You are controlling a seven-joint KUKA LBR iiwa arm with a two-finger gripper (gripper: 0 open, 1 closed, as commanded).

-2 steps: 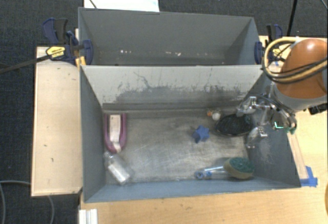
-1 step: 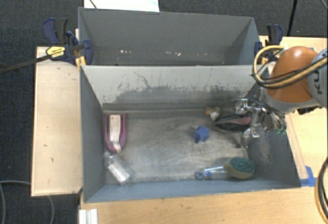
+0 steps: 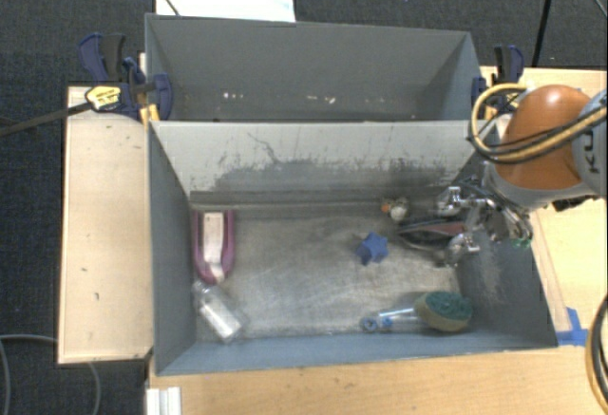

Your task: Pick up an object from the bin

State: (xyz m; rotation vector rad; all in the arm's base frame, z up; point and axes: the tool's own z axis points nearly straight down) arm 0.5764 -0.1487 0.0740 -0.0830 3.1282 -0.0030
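My gripper [image 3: 455,225] is low at the bin's right side, near the back wall. Its two metal fingers [image 3: 450,201] stand apart, so it is open. A dark flat thing with a reddish edge [image 3: 424,232] lies on the floor just left of the fingertips, and its right end reaches in between them. I cannot tell whether the fingers touch it. A small orange and white piece [image 3: 394,209] sits against the back wall a little further left. A small blue block [image 3: 372,248] lies near the middle of the floor.
A dish brush with a green round head [image 3: 446,310] and a blue handle lies at the front right. A pink and purple bottle-like thing [image 3: 213,245] lies along the left wall, with a clear plastic piece [image 3: 218,313] in front of it. The arm comes in over the right rim.
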